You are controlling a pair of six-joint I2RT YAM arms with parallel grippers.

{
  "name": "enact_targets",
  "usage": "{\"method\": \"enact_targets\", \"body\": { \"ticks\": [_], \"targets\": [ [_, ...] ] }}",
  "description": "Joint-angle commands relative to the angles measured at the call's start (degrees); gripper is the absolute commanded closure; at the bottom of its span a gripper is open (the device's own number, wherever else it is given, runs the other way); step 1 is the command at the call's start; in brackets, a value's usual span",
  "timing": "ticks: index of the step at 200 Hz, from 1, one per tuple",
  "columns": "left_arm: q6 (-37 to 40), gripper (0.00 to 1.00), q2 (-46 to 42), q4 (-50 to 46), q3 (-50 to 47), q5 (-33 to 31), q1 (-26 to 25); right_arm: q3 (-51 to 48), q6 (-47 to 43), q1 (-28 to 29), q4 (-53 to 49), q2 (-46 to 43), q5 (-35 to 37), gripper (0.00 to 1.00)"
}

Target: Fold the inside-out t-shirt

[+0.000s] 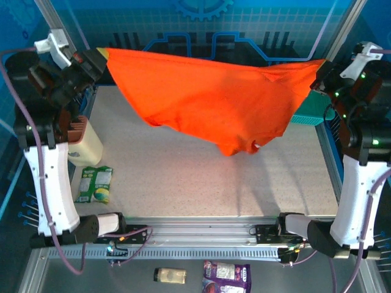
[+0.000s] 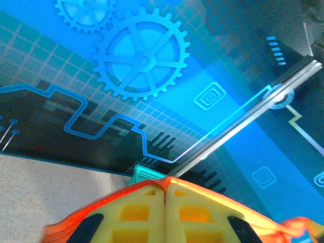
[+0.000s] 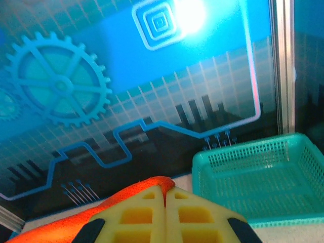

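Nearest, below the front rail and off the tabletop (image 1: 183, 177), lie two small items: one pale yellow bottle with a dark cap and one purple foil pouch (image 1: 226, 278), side by side but apart. Behind them the two arm bases stand at the near edge, one toward each near corner.

By the left edge lies one green snack packet (image 1: 95, 184). Just beyond it stands one cream plastic jug with a brown ribbed top (image 1: 82, 146), partly hidden by the left arm.

One bright orange cloth t-shirt (image 1: 214, 97) is stretched in the air across the far half of the tabletop, sagging in the middle above its shadow. The left gripper (image 1: 101, 58) pinches one end near the far left corner. The right gripper (image 1: 319, 73) pinches the other end near the far right corner.

One teal plastic mesh basket (image 1: 308, 116) sits by the far right corner, mostly screened by the hanging cloth in the top view.

In the left wrist view the yellow fingers of the left gripper (image 2: 165, 190) are pressed together, orange cloth (image 2: 66, 230) bunched on both sides and a sliver of the basket (image 2: 147, 173) just beyond. In the right wrist view the right gripper (image 3: 165, 191) is likewise pressed together on the cloth (image 3: 61, 225), and the basket (image 3: 258, 177) shows its open inside and mesh walls.
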Motion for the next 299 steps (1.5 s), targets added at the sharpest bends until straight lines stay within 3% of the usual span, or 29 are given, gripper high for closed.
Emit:
{"method": "enact_targets", "body": {
  "ticks": [1, 77, 130, 193, 237, 267, 299],
  "targets": [
    [-1.4, 1.0, 2.9, 0.1, -5.1, 0.4, 0.8, 1.5, -0.4, -0.9, 1.9, -2.5, 2.4, 1.0],
    [3.4, 1.0, -3.0, -2.4, -2.2, -5.1, 0.8, 1.0, -1.7, -0.9, 4.1, -8.1, 3.5, 1.0],
    [5.8, 1.0, -6.8, 2.1, -2.9, -2.0, 0.8, 2.9, -3.2, -0.9, 5.4, -10.3, 5.3, 1.0],
    [3.8, 1.0, -3.5, 2.9, -4.7, -2.5, 0.7, 3.4, -2.0, -0.9, 7.0, -3.1, 1.2, 1.0],
    [0.8, 1.0, 5.7, 12.5, -10.8, -2.9, 0.6, -3.4, 4.0, -0.8, 15.1, 6.5, -6.8, 1.0],
    [-0.9, 1.0, 18.3, 12.0, 3.0, -2.6, 0.6, 2.7, 8.0, -0.7, 21.1, 17.1, -10.6, 1.0],
    [-2.3, 1.0, 34.0, 2.9, 34.2, -1.7, 0.7, 23.0, 12.1, -0.8, 17.1, 28.8, -13.6, 1.0]
  ]
}}
